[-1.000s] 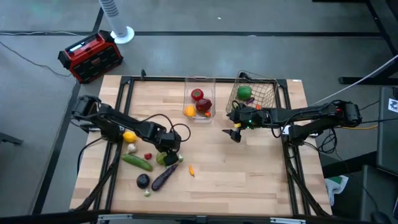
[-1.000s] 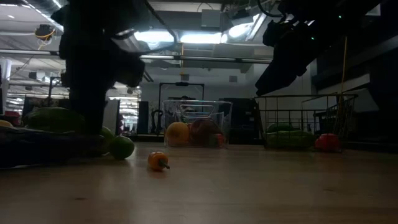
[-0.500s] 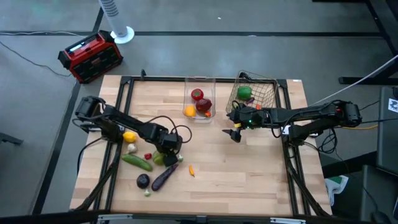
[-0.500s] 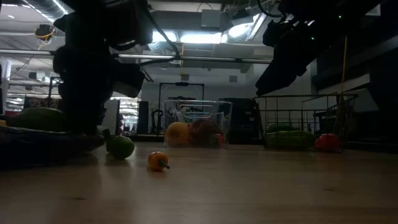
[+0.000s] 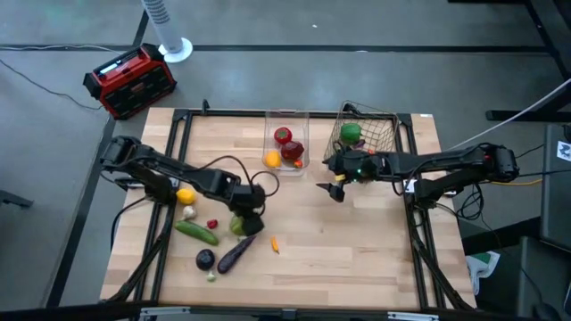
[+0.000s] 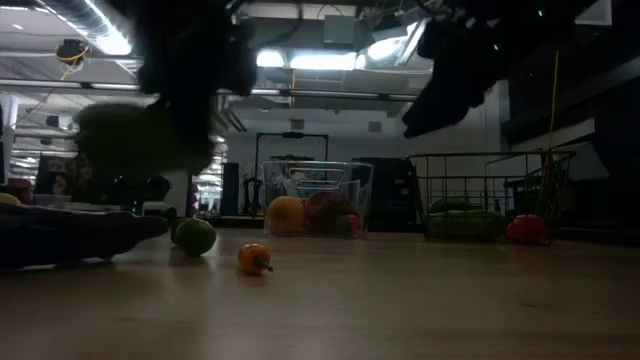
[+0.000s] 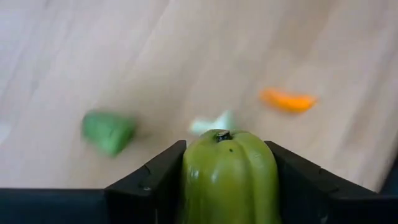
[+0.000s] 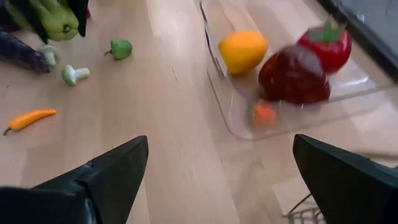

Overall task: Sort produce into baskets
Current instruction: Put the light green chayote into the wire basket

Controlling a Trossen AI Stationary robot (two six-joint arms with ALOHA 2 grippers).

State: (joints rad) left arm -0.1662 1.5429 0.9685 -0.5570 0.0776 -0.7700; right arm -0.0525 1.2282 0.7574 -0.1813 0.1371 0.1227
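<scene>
Lifted off the tabletop (image 5: 357, 241) since a moment ago: green pepper (image 7: 229, 177), now pinched stem-outward between the fingers of the left claw (image 5: 247, 220) and raised above the loose produce. Below and beside it on the wood: a small green chili (image 7: 109, 131), a garlic piece (image 7: 213, 123), an orange chili (image 7: 288, 99). Also nearby in the high view: cucumber (image 5: 197, 232), purple eggplant (image 5: 235, 254), lemon (image 5: 186, 196). Right claw (image 5: 335, 185) spread wide, holding nothing, hovering just in front of the clear bin (image 8: 214, 43), which holds orange (image 8: 242, 51) and red produce (image 8: 294, 74). Wire basket (image 5: 379, 134) beside the bin.
</scene>
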